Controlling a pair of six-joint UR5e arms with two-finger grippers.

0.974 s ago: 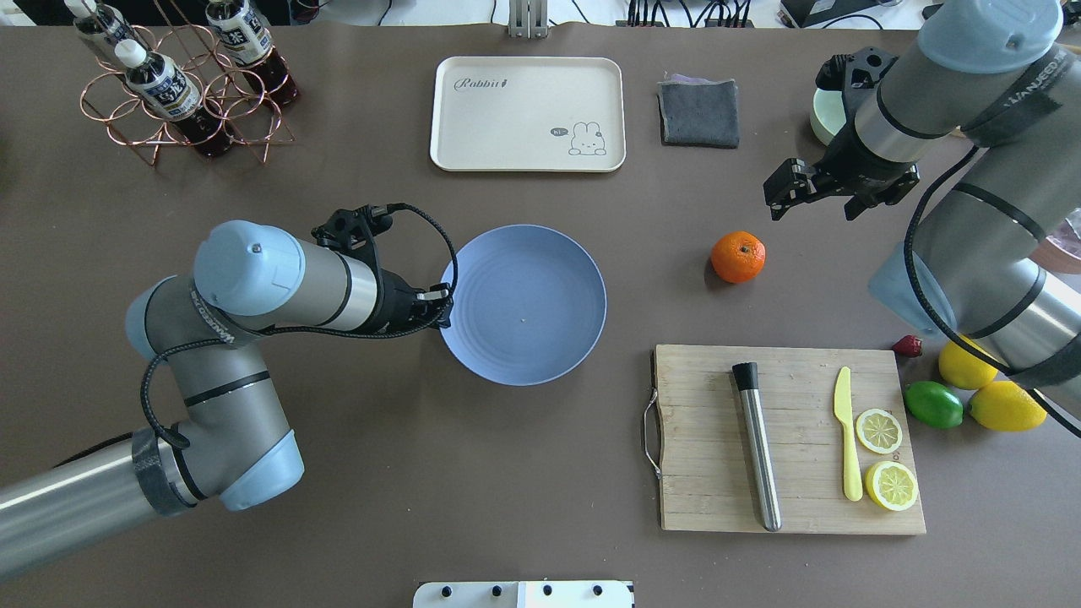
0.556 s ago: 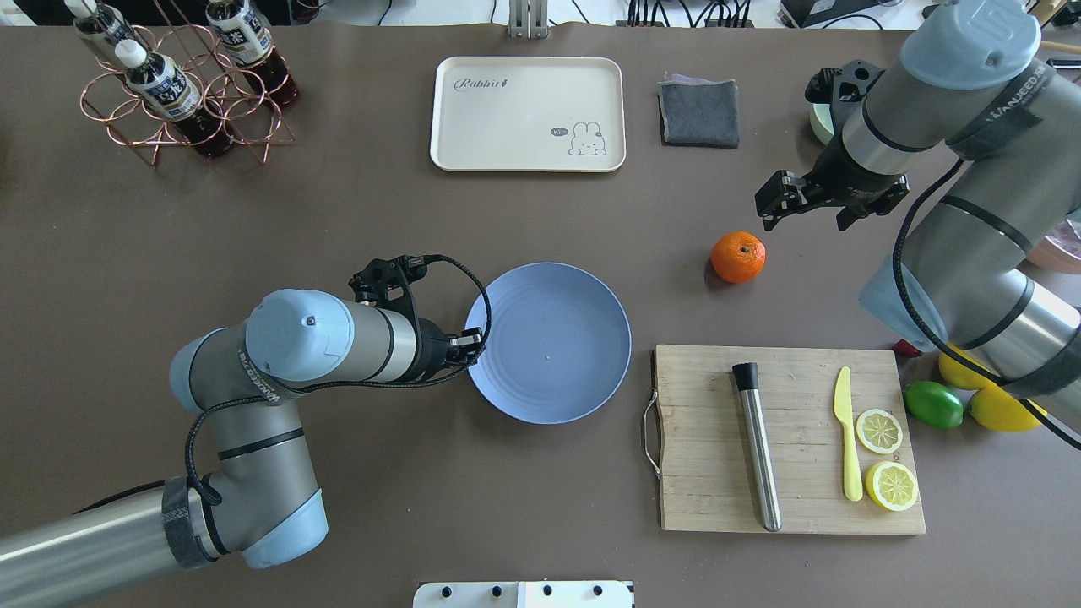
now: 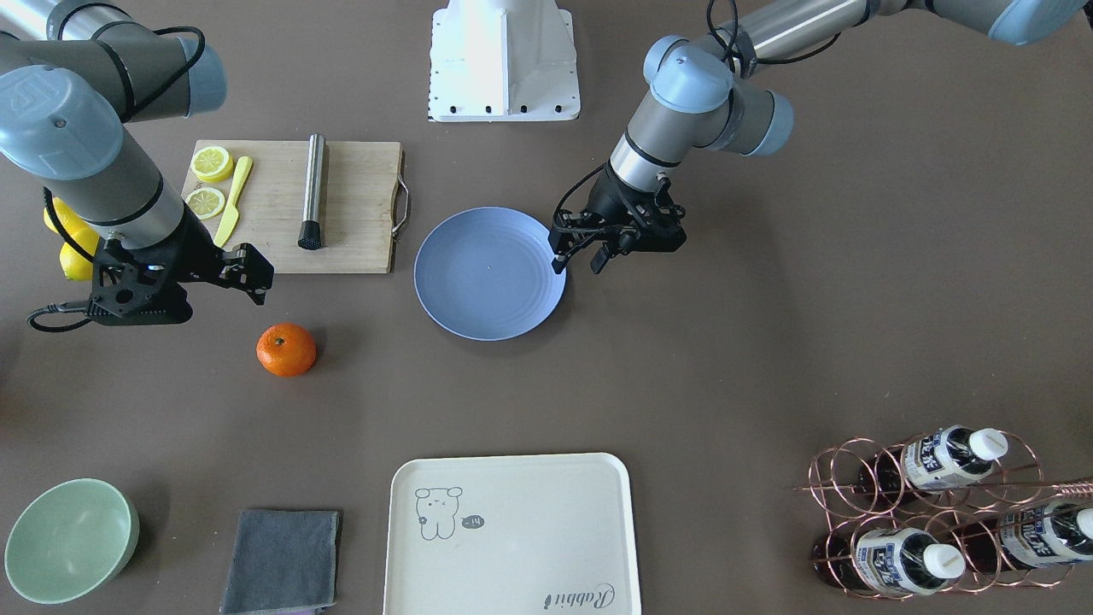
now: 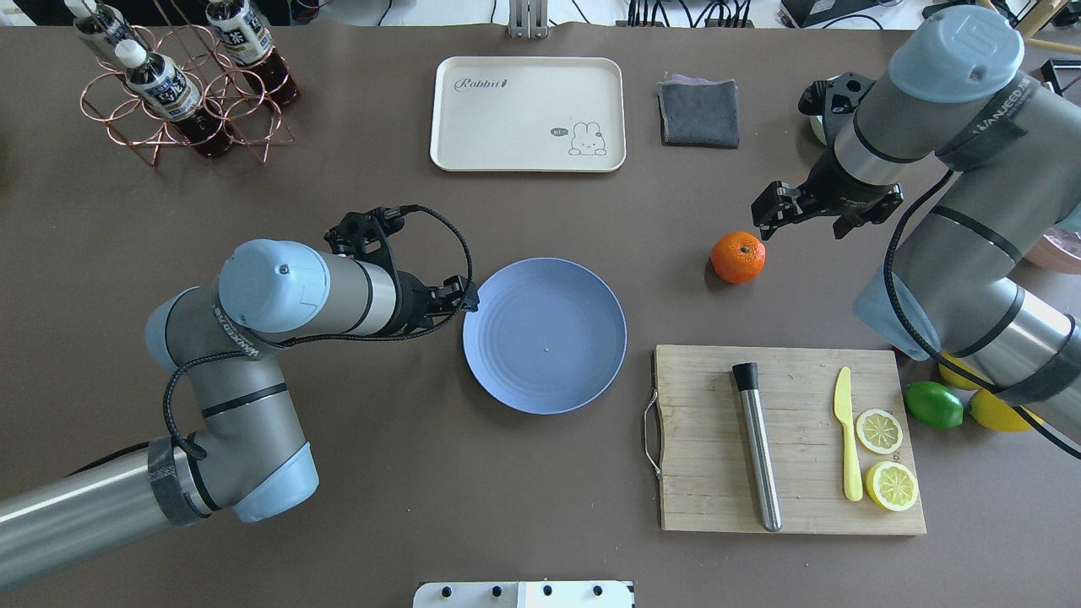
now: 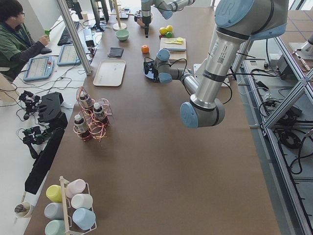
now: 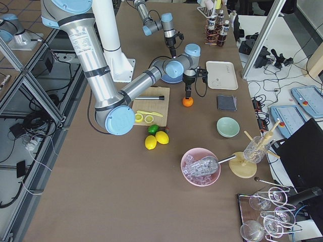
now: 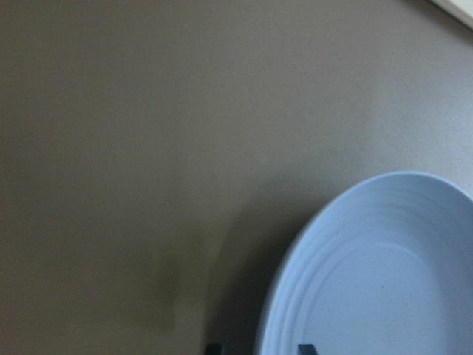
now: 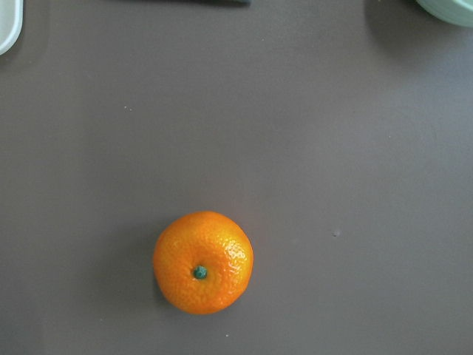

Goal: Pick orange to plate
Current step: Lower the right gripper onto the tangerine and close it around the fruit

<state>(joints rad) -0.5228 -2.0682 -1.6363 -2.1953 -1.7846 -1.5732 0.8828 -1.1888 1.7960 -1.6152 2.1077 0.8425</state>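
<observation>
The orange (image 4: 738,257) (image 3: 286,349) lies on the brown table, right of the blue-grey plate (image 4: 545,355) (image 3: 478,282). My right gripper (image 4: 767,215) (image 3: 252,275) hovers just beyond the orange on its far right side and looks open and empty. The right wrist view has the orange (image 8: 203,262) below centre, with no fingers in view. My left gripper (image 4: 469,297) (image 3: 576,260) stands open at the plate's left rim. One finger is over the rim and one outside it, and the rim (image 7: 295,266) passes between the tips.
A wooden cutting board (image 4: 709,473) with a steel muddler (image 4: 757,447), a yellow knife and lemon slices lies near the orange. A lime (image 4: 933,404) and lemons sit under the right arm. Farther back are a cream tray (image 4: 528,114), a grey cloth (image 4: 698,112), a bottle rack (image 4: 181,84) and a green bowl (image 3: 68,538).
The plate slid right and toward the robot with my left gripper at its rim, then the gripper moved back along the rim. My right gripper came closer to the orange, which stayed put.
</observation>
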